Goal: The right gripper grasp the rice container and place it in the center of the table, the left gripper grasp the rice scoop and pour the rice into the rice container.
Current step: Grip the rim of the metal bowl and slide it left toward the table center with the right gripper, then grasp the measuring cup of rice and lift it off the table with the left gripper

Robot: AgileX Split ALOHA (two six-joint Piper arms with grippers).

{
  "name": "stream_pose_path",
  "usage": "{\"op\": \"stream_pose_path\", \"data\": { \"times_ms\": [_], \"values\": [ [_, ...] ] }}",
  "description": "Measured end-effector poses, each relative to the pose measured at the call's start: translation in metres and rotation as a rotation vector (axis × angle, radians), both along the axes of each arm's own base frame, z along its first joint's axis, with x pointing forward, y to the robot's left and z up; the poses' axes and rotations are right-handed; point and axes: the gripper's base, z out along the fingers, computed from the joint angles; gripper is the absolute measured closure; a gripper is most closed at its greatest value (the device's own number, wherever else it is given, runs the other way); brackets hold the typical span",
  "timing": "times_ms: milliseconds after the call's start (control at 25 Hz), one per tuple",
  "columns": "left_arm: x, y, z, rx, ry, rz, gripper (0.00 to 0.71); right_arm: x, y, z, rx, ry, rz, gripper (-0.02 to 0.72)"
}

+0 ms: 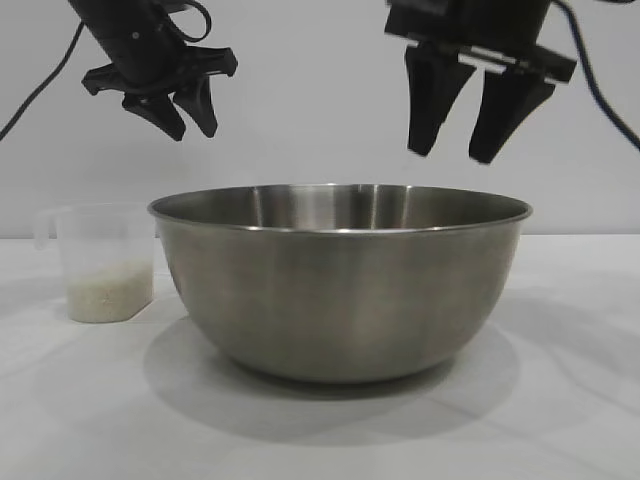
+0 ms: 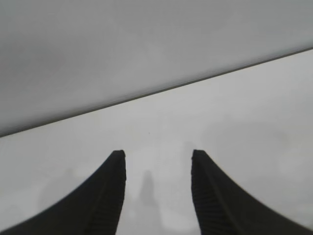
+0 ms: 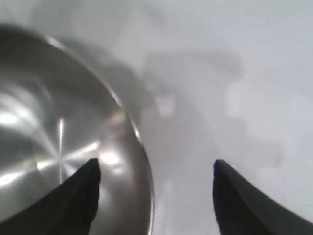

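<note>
The rice container (image 1: pixel 340 285), a large steel bowl, stands in the middle of the white table (image 1: pixel 560 400). My right gripper (image 1: pixel 452 152) hangs open above the bowl's right part, holding nothing. In the right wrist view its jaws (image 3: pixel 155 169) straddle the bowl's rim (image 3: pixel 137 132), well above it. The rice scoop (image 1: pixel 100 262), a clear plastic cup with rice (image 1: pixel 110 290) in its bottom, stands on the table left of the bowl. My left gripper (image 1: pixel 185 118) hangs open and empty above and to the right of the scoop. In the left wrist view (image 2: pixel 157 155) only its jaws, bare table and the wall show.
A plain grey wall (image 1: pixel 320 100) stands behind the table. The table's far edge (image 2: pixel 161 90) shows in the left wrist view.
</note>
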Motion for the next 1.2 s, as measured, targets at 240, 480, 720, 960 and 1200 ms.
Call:
{"op": "stream_pose_path", "data": {
  "times_ms": [240,480,720,960,1200],
  "values": [
    [-0.001,0.000,0.004,0.000,-0.009,-0.001,0.434,-0.065,-0.036,-0.013,-0.004,-0.248,-0.038,0.246],
    [-0.001,0.000,0.005,-0.001,-0.011,-0.001,0.434,-0.111,-0.072,-0.012,0.021,-0.366,-0.114,0.246],
    [-0.001,0.000,0.005,0.001,-0.008,-0.003,0.434,-0.119,-0.127,0.007,0.008,-0.463,-0.340,0.246],
    [-0.002,0.000,0.010,-0.003,-0.015,-0.002,0.434,-0.150,-0.138,0.037,0.054,-0.505,-0.397,0.246],
    [-0.004,0.001,0.014,-0.004,-0.021,-0.004,0.434,-0.215,-0.137,0.063,0.083,-0.485,-0.340,0.246]
  ]
}}
